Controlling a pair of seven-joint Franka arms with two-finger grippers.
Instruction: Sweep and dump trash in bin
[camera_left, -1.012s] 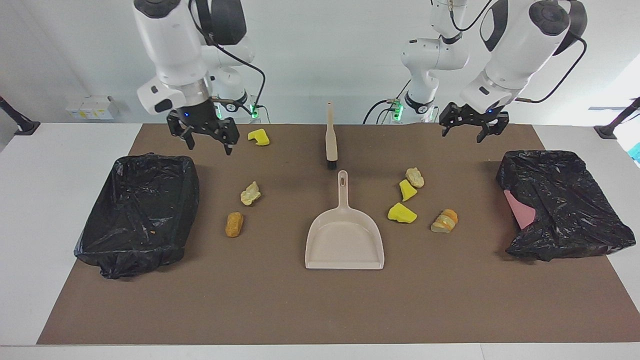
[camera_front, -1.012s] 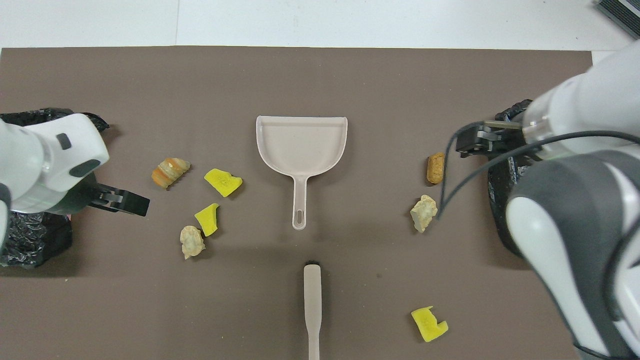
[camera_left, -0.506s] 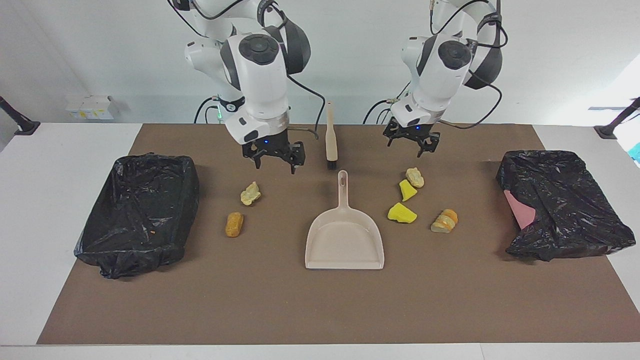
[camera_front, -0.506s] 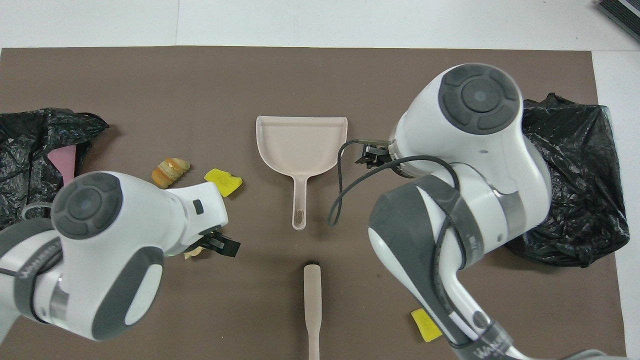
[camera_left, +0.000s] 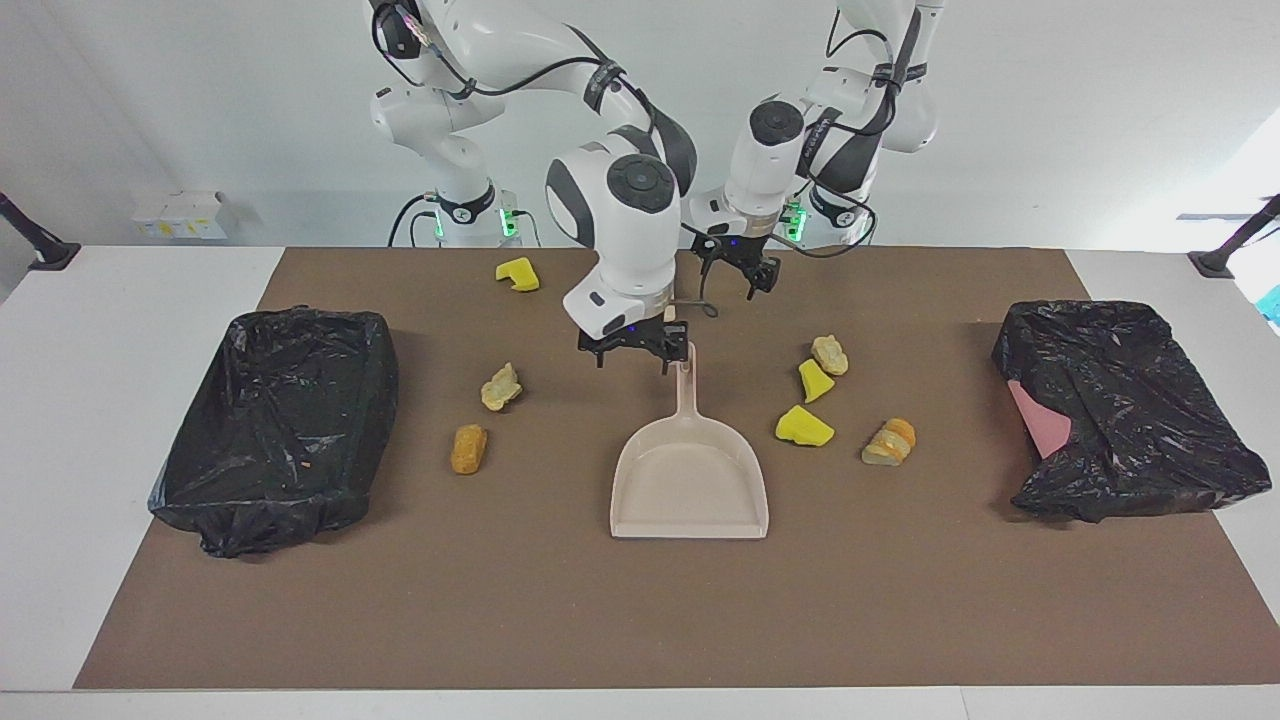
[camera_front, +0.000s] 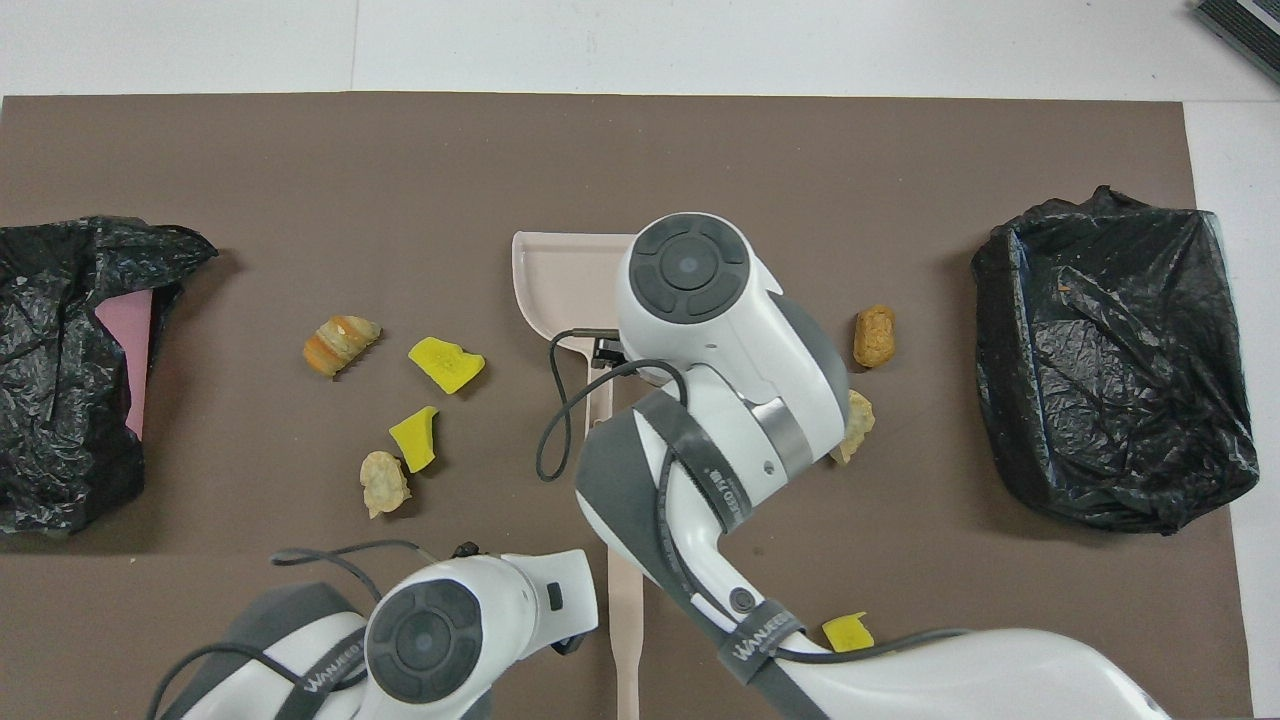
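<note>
A beige dustpan (camera_left: 690, 480) lies mid-table, its handle pointing toward the robots. My right gripper (camera_left: 634, 358) is open, high over the end of that handle. A beige brush (camera_front: 625, 620) lies nearer to the robots, mostly hidden by my right arm in the facing view. My left gripper (camera_left: 738, 280) is open, in the air beside the brush handle. Trash lies on the mat: a yellow sponge chunk (camera_left: 517, 274), a tan lump (camera_left: 501, 386) and an orange-brown lump (camera_left: 468, 448) toward the right arm's end; a tan lump (camera_left: 829, 354), two yellow chunks (camera_left: 803, 426) and a bread piece (camera_left: 889, 441) toward the left arm's end.
A bin lined with a black bag (camera_left: 280, 420) stands at the right arm's end of the brown mat. A second black-bagged bin (camera_left: 1120, 410), pink showing at its side, stands at the left arm's end.
Both arms have swung in from the bins toward the middle. The right gripper came down toward the dustpan handle; the left gripper moved beside the brush. Nothing on the table has moved.
</note>
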